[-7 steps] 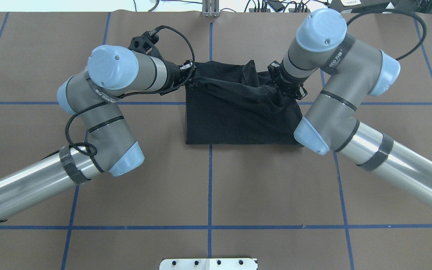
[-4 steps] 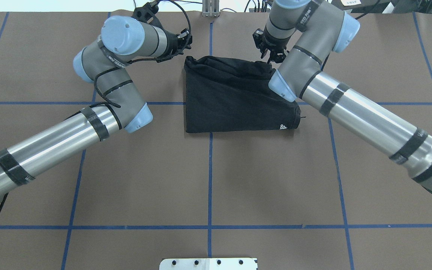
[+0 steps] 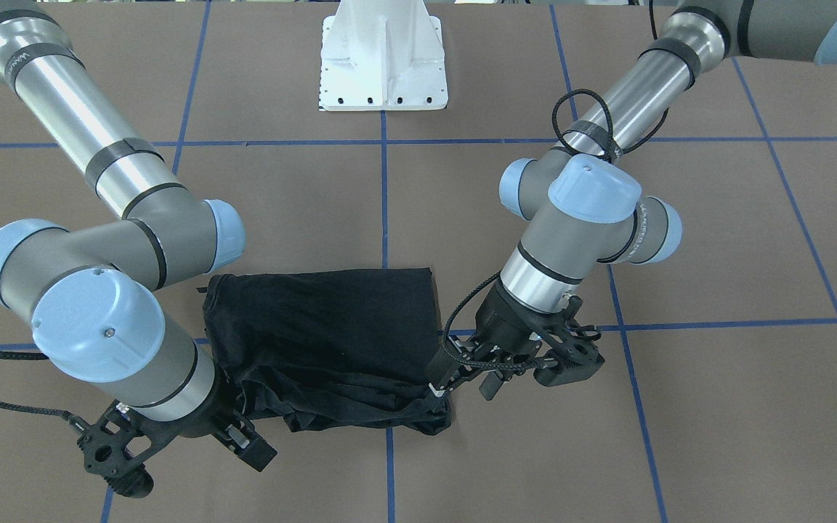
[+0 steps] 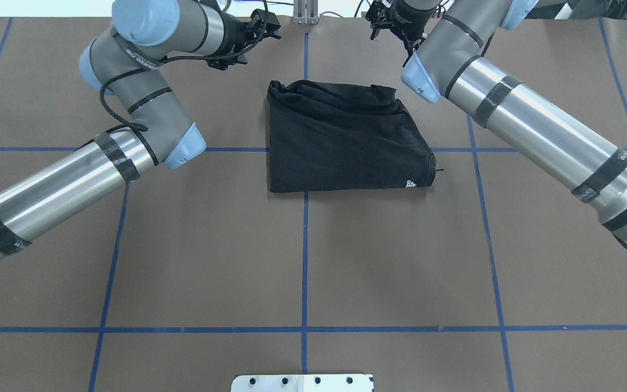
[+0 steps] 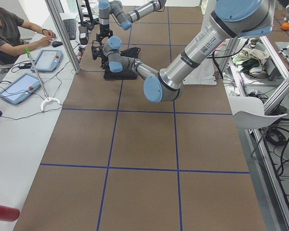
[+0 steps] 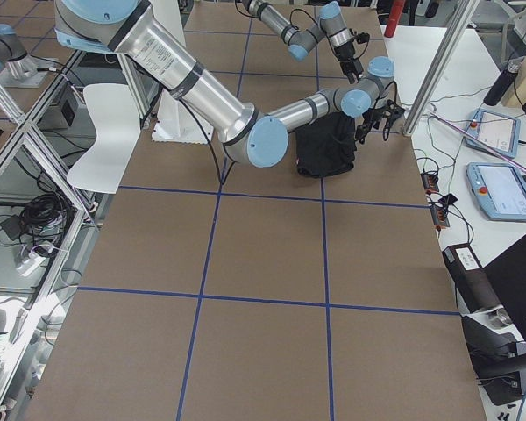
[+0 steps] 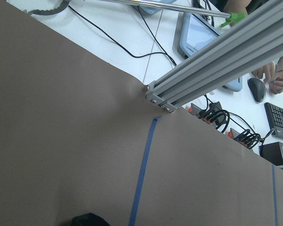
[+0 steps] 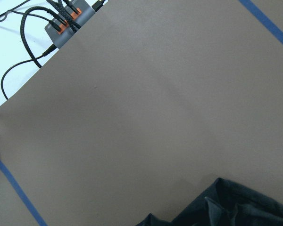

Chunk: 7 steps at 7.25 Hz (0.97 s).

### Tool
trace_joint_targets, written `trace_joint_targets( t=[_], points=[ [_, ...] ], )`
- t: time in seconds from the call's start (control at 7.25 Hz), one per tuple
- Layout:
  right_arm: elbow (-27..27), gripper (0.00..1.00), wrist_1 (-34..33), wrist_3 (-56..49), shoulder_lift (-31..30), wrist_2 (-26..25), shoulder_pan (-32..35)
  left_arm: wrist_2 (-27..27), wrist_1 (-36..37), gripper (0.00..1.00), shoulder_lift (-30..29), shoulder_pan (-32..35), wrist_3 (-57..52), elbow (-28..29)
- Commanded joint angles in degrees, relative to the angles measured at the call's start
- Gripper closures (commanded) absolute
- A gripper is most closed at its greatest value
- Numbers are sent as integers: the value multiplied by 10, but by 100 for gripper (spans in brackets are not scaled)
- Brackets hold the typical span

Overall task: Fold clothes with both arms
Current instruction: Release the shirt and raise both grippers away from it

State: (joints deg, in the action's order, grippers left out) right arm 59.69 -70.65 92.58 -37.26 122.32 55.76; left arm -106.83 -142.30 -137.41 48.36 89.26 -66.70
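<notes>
Folded into a rumpled rectangle, the black T-shirt (image 4: 340, 141) lies on the table (image 4: 400, 272) at upper centre of the overhead view. The left gripper (image 3: 461, 385) hovers just beside its top edge, jaws apart and empty. The right gripper (image 3: 248, 444) appears likewise parted, presumably so the fold can settle.

Folded black T-shirt (image 6: 326, 151) on brown table (image 6: 263, 263); near right arm (image 6: 265, 140) beside it, far left arm (image 6: 311, 31) beyond.
</notes>
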Motion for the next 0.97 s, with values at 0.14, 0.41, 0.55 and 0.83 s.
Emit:
trace_joint_targets(
  t=[0.14, 0.41, 0.55, 0.83],
  points=[
    [255, 0, -63, -107, -199, 5, 43, -62, 80, 0, 218, 26, -225, -252],
    [369, 0, -134, -282, -320, -2, 67, -65, 137, 0, 338, 60, -423, -338],
    [414, 0, -138, -364, -386, 6, 92, -73, 137, 0, 382, 79, -500, -351],
    [461, 0, -138, -515, -490, 12, 147, -144, 139, 0, 453, 192, -697, -346]
  ],
)
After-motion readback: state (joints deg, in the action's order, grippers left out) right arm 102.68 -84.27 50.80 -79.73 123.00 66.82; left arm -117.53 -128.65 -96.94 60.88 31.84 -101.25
